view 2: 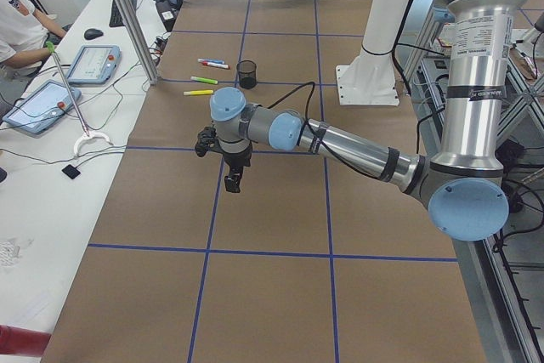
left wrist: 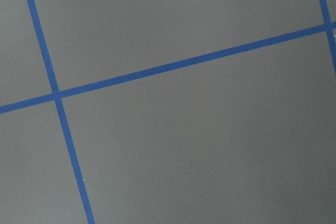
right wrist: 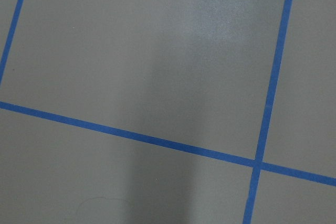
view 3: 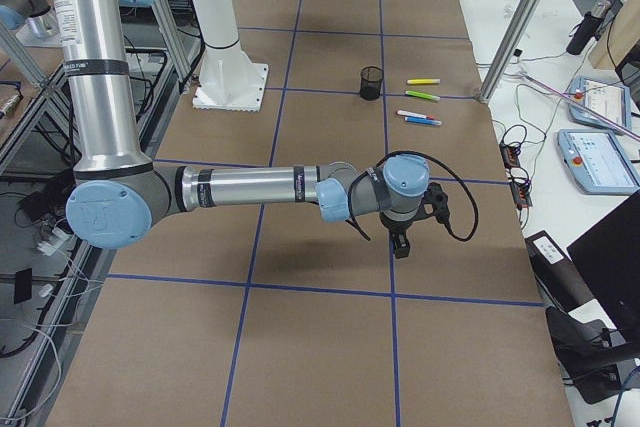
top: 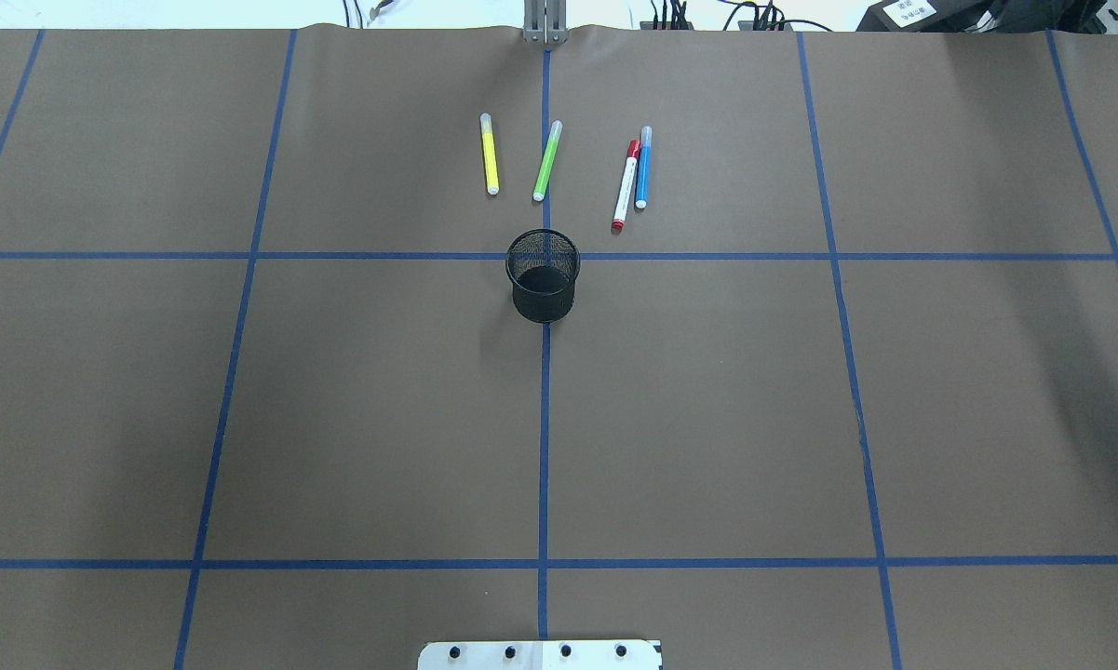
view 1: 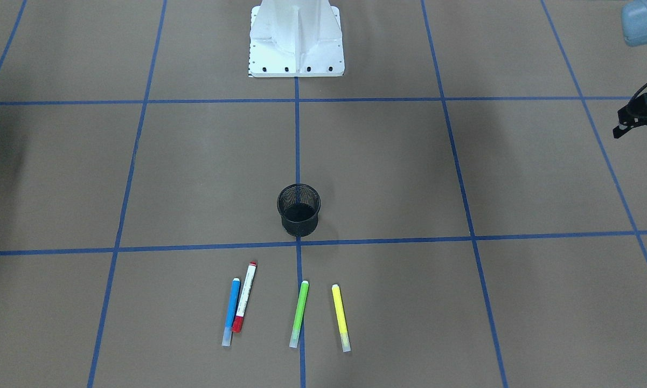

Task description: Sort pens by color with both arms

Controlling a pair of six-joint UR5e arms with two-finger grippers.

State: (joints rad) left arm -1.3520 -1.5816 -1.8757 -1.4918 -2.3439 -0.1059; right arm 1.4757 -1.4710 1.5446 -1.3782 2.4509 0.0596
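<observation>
Four pens lie side by side on the brown paper just beyond the black mesh cup (top: pixel 544 275): yellow (top: pixel 490 154), lime green (top: pixel 546 161), white with red ends (top: pixel 625 186) and blue (top: pixel 643 167). The white and blue ones almost touch. My left gripper (view 1: pixel 639 125) is cut off by the front-facing view's right edge, far from the pens, and is open. It hangs above the table in the left side view (view 2: pixel 231 178). My right gripper (view 3: pixel 400 242) shows only in the right side view, far from the pens; it is open. Both wrist views show only paper and blue tape.
The white pedestal (view 1: pixel 296 37) stands at the robot's side of the table. Blue tape lines (top: pixel 544 437) divide the paper into squares. A side bench with tablets (view 2: pixel 92 64) and a seated person (view 2: pixel 17 19) runs along the far edge, behind a metal post (view 2: pixel 127 19).
</observation>
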